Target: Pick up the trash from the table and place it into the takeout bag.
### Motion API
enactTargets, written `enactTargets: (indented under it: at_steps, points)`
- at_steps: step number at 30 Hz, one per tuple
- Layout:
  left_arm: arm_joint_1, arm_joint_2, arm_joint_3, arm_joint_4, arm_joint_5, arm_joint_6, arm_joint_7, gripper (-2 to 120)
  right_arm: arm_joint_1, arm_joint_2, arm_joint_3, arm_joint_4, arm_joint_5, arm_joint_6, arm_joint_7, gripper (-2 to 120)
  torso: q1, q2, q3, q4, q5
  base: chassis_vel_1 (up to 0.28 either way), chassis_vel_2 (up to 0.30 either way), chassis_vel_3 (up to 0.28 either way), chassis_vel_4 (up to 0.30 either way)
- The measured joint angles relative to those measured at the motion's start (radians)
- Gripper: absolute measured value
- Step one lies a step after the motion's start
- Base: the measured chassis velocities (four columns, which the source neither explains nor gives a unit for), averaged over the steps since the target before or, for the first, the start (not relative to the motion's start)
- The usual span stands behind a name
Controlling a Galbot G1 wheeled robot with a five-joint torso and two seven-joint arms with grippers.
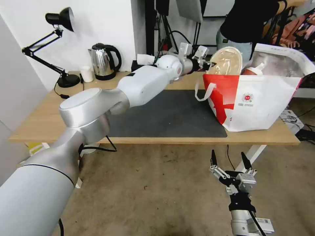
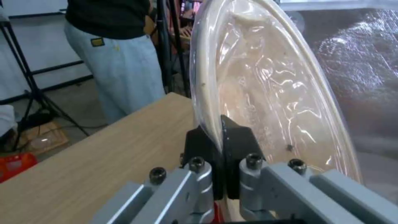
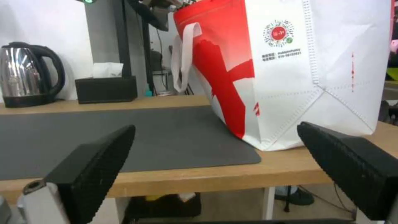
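Item: beige paper bowl [image 1: 226,61], upper centre of the head view, held on edge above the takeout bag [image 1: 262,101] mouth, its rim pinched by the clamped left end effector [image 2: 224,137].

Right end effector [image 1: 229,164]: spread wide, idle in front of the table [image 1: 42,121].

Handling advice: lower the bowl past the bag rim, clear of the red cup [image 1: 254,70] inside, before unclamping.

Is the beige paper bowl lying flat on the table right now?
No, the left gripper holds the beige paper bowl on edge above the takeout bag.

white wall [image 1: 98,19], black desk lamp [image 1: 55,39], brownish floor [image 1: 147,190]
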State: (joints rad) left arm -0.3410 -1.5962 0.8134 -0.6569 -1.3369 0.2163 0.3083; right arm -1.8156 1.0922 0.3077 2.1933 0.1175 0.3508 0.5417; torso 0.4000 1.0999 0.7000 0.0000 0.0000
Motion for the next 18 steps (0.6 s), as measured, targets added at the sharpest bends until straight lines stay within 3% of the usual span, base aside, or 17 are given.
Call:
enactTargets:
  at_steps: [3,7,14,16,18]
  points:
    - [0.0,0.0,-0.009,-0.001,-0.004,-0.001,0.0,6,0.0,0.0,0.0,0.0,0.0,0.0,0.0,100,0.0,0.0,0.0,0.0,0.0,0.0,0.0,0.0,0.0]
    - [-0.003,0.001,-0.011,0.0,-0.005,-0.001,0.003,0,0.0,0.0,0.0,0.0,0.0,0.0,0.0,100,0.0,0.0,0.0,0.0,0.0,0.0,0.0,0.0,0.0]
    - [-0.003,0.001,-0.009,-0.012,-0.003,-0.002,0.024,1,0.0,0.0,0.0,0.0,0.0,0.0,0.0,100,0.0,0.0,0.0,0.0,0.0,0.0,0.0,0.0,0.0]
    - [0.0,0.001,-0.004,-0.014,-0.001,-0.009,0.042,11,0.0,0.0,0.0,0.0,0.0,0.0,0.0,100,0.0,0.0,0.0,0.0,0.0,0.0,0.0,0.0,0.0]
    - [0.002,0.001,-0.002,-0.015,-0.001,-0.013,0.05,15,0.0,0.0,0.0,0.0,0.0,0.0,0.0,100,0.0,0.0,0.0,0.0,0.0,0.0,0.0,0.0,0.0]
